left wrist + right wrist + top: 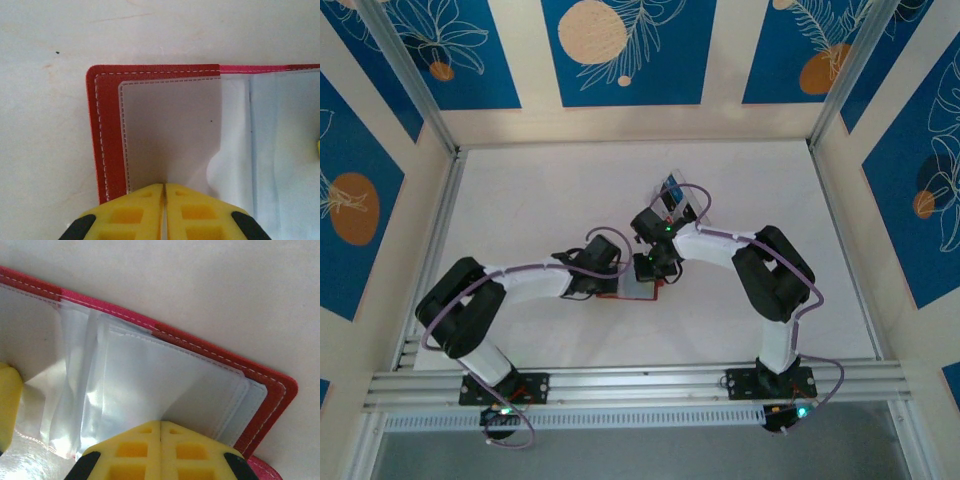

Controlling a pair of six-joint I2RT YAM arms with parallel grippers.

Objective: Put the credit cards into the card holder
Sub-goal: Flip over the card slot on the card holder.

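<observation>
The card holder (635, 291) lies open on the counter (520, 200) at the centre of the top view, between my two arms. My left tool (164, 186) is shut at the bottom of the left wrist view, over the grey inner face. My right tool (161, 424) is shut over a clear sleeve (140, 380).
</observation>
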